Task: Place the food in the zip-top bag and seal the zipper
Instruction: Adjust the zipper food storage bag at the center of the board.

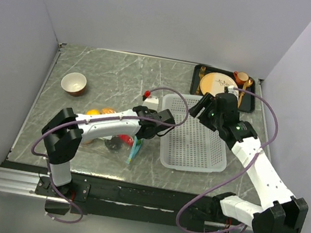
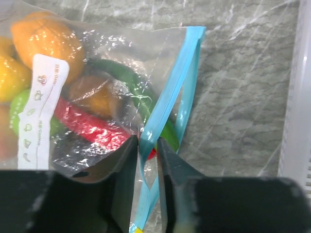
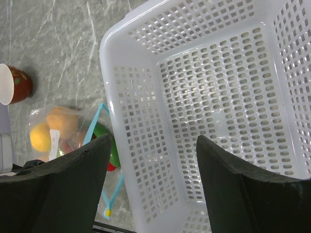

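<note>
The zip-top bag (image 2: 121,43) lies flat on the marble table, left of the basket, and holds the food: orange (image 2: 46,39) and yellow rounds, a red pepper (image 2: 82,121) and a green pepper (image 2: 121,73). Its light blue zipper (image 2: 177,73) gapes along the right edge, where the green pepper pokes through. My left gripper (image 2: 147,141) has its jaws closing on one blue strip of the zipper. From above, the bag (image 1: 109,142) sits under the left gripper (image 1: 140,138). My right gripper (image 3: 153,141) hangs open and empty over the inside of the basket, toward its back, in the top view (image 1: 201,109).
The white mesh basket (image 1: 164,154) stands right of the bag, and its floor (image 3: 218,97) is bare. A small bowl (image 1: 74,83) sits at the back left. A black tray holding a tan plate (image 1: 217,84) and a cup (image 1: 240,78) is at the back right.
</note>
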`<control>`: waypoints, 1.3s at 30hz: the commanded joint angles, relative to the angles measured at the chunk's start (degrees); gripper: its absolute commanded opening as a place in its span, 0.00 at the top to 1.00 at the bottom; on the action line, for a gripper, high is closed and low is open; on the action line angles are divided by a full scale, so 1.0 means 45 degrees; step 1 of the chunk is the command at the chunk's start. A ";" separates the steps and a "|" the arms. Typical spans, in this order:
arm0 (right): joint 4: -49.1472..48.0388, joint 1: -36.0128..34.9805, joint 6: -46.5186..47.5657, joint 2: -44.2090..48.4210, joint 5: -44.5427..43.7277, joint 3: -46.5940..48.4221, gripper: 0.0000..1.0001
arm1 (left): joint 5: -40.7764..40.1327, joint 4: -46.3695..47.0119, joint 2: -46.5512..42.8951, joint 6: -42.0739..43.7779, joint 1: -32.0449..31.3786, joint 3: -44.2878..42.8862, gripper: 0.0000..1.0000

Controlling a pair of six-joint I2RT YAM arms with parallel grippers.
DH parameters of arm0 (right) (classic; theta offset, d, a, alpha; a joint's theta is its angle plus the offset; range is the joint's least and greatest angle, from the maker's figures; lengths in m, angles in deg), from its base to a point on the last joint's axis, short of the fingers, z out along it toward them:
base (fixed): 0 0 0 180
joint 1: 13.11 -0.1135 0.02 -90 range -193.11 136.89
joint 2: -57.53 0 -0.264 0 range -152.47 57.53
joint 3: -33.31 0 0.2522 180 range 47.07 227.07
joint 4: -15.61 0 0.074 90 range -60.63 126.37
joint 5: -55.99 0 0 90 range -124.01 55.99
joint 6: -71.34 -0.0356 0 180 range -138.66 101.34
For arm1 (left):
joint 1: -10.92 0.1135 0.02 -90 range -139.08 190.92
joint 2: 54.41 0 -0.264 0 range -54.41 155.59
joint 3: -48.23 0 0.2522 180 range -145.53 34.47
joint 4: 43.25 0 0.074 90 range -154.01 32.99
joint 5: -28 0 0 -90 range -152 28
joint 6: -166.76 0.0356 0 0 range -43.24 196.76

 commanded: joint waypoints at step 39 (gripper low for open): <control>-0.4106 -0.4398 -0.0127 -0.2141 0.4398 0.0210 0.36 | 0.0306 0.0139 -0.7813 -0.0234 0.2138 0.0714 0.99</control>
